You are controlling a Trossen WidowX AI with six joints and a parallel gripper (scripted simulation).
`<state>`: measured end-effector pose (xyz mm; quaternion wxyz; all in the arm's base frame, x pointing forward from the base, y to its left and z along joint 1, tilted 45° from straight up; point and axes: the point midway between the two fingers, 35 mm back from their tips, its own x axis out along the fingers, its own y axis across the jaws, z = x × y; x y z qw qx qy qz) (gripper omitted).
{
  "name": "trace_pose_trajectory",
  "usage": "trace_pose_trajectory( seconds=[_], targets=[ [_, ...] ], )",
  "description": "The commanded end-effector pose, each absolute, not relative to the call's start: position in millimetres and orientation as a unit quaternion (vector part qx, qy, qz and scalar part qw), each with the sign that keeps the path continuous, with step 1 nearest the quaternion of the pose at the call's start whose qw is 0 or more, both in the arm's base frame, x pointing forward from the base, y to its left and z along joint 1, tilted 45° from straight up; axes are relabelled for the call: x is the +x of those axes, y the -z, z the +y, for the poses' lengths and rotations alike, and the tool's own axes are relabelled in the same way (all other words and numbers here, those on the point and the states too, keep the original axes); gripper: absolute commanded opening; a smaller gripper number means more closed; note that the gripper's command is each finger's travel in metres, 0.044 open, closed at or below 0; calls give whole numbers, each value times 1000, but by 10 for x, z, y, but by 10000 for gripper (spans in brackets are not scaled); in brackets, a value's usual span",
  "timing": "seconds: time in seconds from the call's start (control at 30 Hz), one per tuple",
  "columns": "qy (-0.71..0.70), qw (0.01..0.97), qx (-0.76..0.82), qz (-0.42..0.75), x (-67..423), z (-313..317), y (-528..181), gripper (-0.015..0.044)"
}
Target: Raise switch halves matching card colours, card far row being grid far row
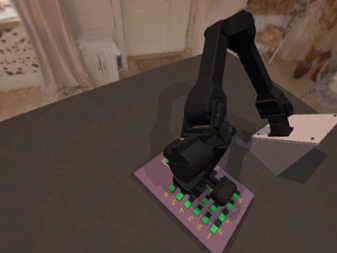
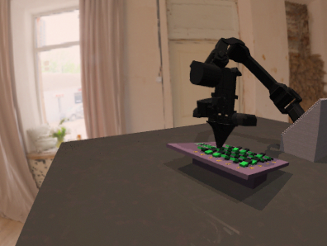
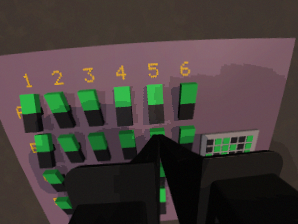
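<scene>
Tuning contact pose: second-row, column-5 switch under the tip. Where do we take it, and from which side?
Don't pinch it. The switch is a low rocker packed tightly between its neighbours, so there are no free sides to clamp. Use the shut gripper as a wedge and come straight down from above onto the switch's raised half. The fingers hide which half that is here.
</scene>
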<state>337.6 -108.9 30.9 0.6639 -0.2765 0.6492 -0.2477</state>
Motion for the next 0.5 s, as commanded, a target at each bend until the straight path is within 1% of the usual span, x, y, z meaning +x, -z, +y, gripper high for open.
trace_pose_trajectory(
  seconds=[0.0,0.47],
  targets=[
    [247,663,-279,649,3376,-1092,-306,0],
    [247,663,-279,649,3377,-1101,-297,0]
  ],
)
